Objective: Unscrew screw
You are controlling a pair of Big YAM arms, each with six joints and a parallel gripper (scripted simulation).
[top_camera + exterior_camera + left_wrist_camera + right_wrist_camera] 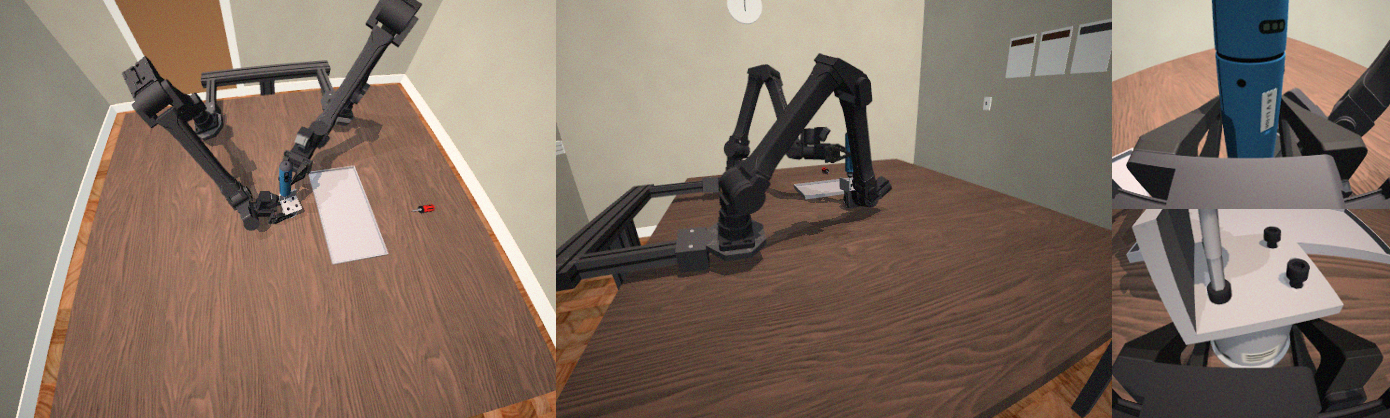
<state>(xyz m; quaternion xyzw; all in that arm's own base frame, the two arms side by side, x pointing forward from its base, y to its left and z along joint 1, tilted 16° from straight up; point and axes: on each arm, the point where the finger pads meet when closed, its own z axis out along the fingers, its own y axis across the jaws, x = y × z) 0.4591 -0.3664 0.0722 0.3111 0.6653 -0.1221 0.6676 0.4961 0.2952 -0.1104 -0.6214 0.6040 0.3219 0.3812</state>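
Observation:
The blue electric screwdriver (284, 185) (849, 162) (1244, 104) stands upright in my left gripper (293, 176) (844, 153), which is shut on its barrel. Its grey bit (1211, 242) reaches down to a black screw (1219, 294) beside the bracket's upright wall; that head sits low on the plate. Two other screws (1298, 271) (1271, 234) stand raised, with their shanks showing. The pale bracket (295, 211) (1252, 313) lies on top of the upright joint module (1258, 344). My right gripper (1250, 312) is shut around the module below the plate. The bit hides part of the plate behind it.
A shallow white tray (350, 215) (821, 189) lies close beside the module. A red and black hand screwdriver (426, 209) (825, 170) lies beyond the tray. Both arms reach in close together around the module.

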